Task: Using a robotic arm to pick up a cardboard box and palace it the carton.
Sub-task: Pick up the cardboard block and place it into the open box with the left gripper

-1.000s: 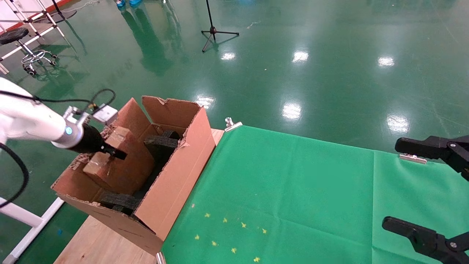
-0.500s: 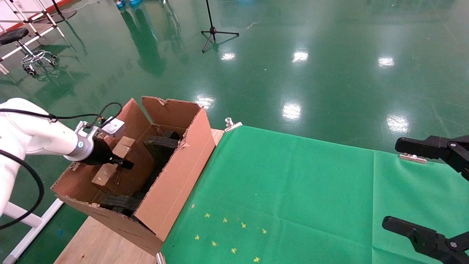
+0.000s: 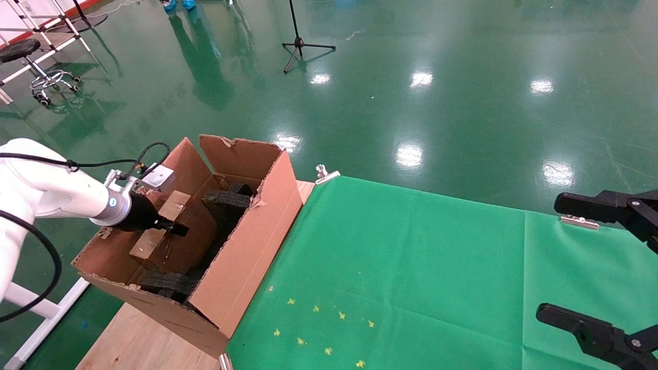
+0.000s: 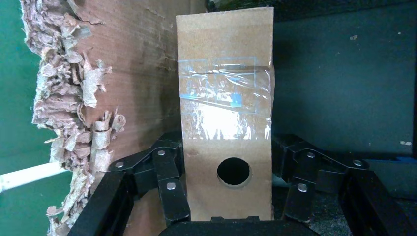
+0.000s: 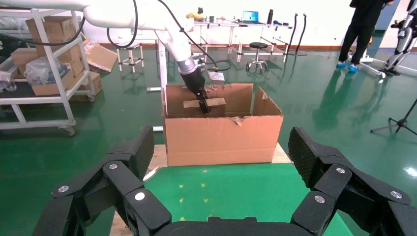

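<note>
We see the carton [image 3: 205, 246] sitting at the left end of the table, its ragged flaps up and black foam pieces [image 3: 226, 203] inside; it has not shifted over the last second. The robotic arm [image 3: 56, 192] reaches into it from the left, and since a second ago it has come lower and a little closer to the carton's near-left wall, with almost no change over the last half second. The left gripper [image 3: 172, 228] holds the cardboard box [image 3: 160, 223] inside the carton, jaws closed on its two long sides; in the left wrist view the cardboard box [image 4: 225, 118] stands between the black links with its round hole near the gripper and a strip of glossy tape across its face, the torn carton wall just beside it. A second ago the box rode higher, near the rim; now it sits deeper within. The right gripper [image 3: 596, 267] rests parked at the right edge over the green cloth [image 3: 411, 267], jaws wide apart and unmoved. The cloth is clipped to the wooden tabletop [image 3: 139, 344] by a metal clip [image 3: 325, 173]. Beyond lies a glossy green floor [image 3: 411, 77] with a stool [image 3: 31, 61] and a tripod stand [image 3: 300, 38].
</note>
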Available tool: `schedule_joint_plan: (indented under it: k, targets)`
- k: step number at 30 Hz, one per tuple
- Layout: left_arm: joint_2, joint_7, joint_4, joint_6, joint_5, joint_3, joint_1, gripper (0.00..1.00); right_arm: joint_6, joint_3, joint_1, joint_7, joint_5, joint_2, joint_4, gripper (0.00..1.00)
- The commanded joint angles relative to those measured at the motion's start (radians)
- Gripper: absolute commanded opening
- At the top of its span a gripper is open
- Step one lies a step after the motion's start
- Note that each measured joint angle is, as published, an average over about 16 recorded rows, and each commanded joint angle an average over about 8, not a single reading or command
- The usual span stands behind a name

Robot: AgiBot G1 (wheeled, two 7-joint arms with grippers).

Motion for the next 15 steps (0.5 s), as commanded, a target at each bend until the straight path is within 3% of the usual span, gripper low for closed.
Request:
schedule_joint_plan:
  k: [1, 15]
  targets:
    - [0.000, 0.001, 0.000, 0.002, 0.001, 0.001, -0.001, 1.00, 0.000, 0.000, 0.000, 0.000, 0.000, 0.000, 0.000, 1.00]
    - [-0.001, 0.004, 0.002, 0.014, 0.008, 0.004, -0.003, 1.00, 0.000, 0.000, 0.000, 0.000, 0.000, 0.000, 0.000, 1.00]
